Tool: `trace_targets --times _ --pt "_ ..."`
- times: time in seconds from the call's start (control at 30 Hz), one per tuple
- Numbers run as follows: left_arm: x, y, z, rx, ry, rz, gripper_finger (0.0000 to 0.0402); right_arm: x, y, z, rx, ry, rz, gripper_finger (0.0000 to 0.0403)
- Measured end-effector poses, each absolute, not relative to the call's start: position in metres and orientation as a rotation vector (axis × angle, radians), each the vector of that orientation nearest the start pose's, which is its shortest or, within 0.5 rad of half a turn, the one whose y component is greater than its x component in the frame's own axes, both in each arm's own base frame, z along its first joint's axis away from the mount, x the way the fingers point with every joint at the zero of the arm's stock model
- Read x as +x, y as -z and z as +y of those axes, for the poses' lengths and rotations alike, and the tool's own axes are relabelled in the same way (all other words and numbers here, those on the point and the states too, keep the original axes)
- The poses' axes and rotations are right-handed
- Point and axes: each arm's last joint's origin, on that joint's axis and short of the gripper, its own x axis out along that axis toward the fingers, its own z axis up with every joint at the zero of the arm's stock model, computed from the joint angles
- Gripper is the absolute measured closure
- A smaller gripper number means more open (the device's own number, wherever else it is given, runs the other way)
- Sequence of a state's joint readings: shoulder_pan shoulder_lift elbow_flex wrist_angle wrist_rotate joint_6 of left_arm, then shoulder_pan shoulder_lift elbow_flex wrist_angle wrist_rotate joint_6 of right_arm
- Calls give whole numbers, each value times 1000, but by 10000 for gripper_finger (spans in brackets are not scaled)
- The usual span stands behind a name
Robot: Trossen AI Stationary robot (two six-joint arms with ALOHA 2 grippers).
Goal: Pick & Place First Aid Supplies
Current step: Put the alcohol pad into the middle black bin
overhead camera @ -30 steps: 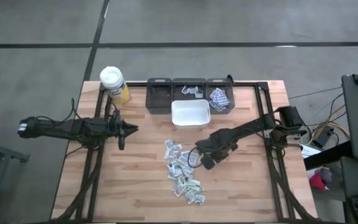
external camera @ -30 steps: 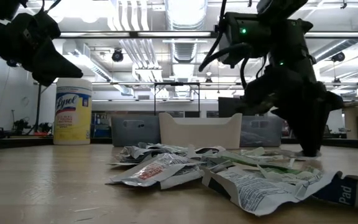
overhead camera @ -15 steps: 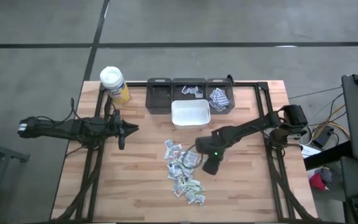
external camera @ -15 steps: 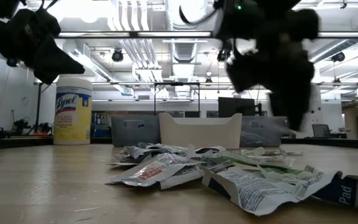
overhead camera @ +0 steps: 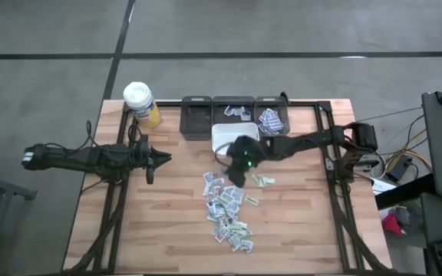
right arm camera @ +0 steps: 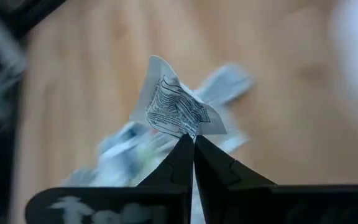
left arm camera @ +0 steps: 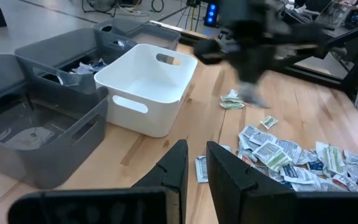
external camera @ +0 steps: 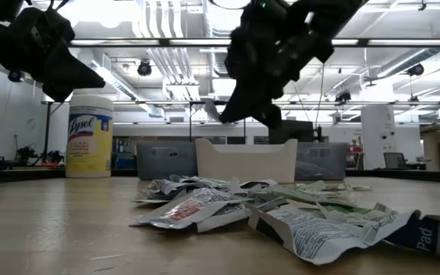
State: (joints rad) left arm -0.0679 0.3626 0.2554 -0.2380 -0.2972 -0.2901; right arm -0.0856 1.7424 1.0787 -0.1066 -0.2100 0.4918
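While the right arm hung over the table mid, things stood thus:
Table [overhead camera: 167,230]: wood top, carried all else; both arms reached in over it.
Left arm: waited at the table's left side; left gripper [left arm camera: 192,163] had jaws set narrow w/ a thin slit between, nothing in them. White bin and packet pile lay ahead of those jaws, well apart.
Right gripper [right arm camera: 193,142]: raised off the table, near the white bin's front edge; jaws clenched tight on one packet.
Grey bins [overhead camera: 233,116]: 3 in a row, beyond the white bin from the right jaws; mid and right ones held some packets, left one's contents couldn't be made out.
White bin [overhead camera: 225,136]: just beside the right jaws, touching the grey row's front.
Wipes tub [overhead camera: 140,103]: yellow body, white lid, upright at the far-left corner, well apart from both jaw sets.
Packet pile [overhead camera: 227,211]: loose heap on the wood, below and nearer than the right jaws.
Stray packets [overhead camera: 263,181]: a couple lay apart from the heap, just beside the right jaws' spot.
Held packet [right arm camera: 176,107]: white w/ dark print, crumpled, pinched by one corner at the right jaw tips, clear of the table.
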Motion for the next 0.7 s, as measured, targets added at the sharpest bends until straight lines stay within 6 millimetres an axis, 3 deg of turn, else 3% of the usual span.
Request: trace_targets --times 0.33,0.7 --pt "113 -198 1 -229 -276 304 348 361 -219 -102 477 364 694 394" --pt "113 -198 3 -209 -341 295 348 342 -272 -175 160 607 834 394"
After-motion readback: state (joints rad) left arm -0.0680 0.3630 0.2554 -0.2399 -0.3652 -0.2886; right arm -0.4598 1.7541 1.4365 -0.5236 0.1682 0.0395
